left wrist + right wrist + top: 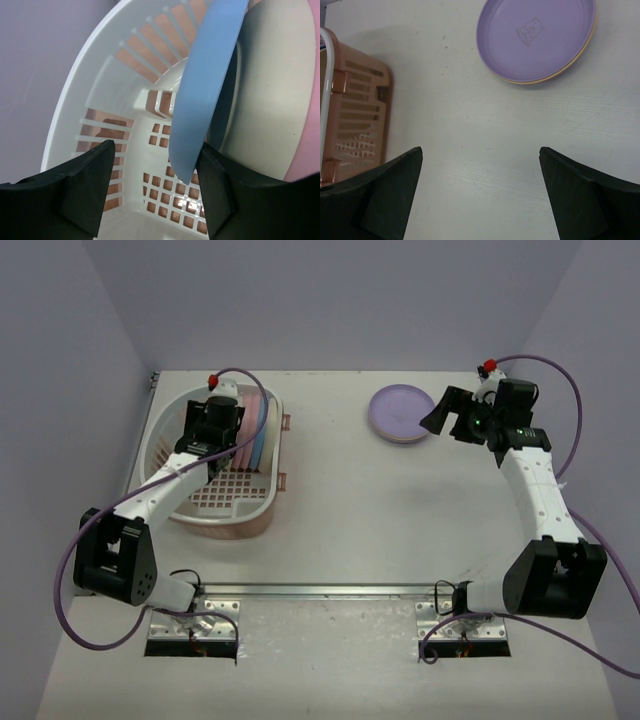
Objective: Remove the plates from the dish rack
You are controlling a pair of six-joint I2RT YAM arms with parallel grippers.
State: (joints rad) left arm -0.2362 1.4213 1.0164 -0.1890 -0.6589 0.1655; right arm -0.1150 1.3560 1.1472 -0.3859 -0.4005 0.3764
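The dish rack (222, 508) stands at the left of the table. A blue plate (256, 435), a cream plate (266, 420) and a pink plate (274, 410) stand upright in it. My left gripper (228, 440) is open inside the rack. In the left wrist view its jaws (156, 150) straddle the lower edge of the blue plate (210, 75), which lies close to the right finger (217, 185); the cream plate (270, 100) and pink plate (307, 150) stand behind. A lavender plate (400, 413) lies on a yellow plate (570, 71) on the table. My right gripper (440, 420) is open and empty beside them.
The rack's grid floor (170, 190) is bare to the left of the blue plate. In the right wrist view the rack's pink side (360, 110) is at the left and the lavender plate (535, 37) at the top. Purple walls enclose the table on three sides.
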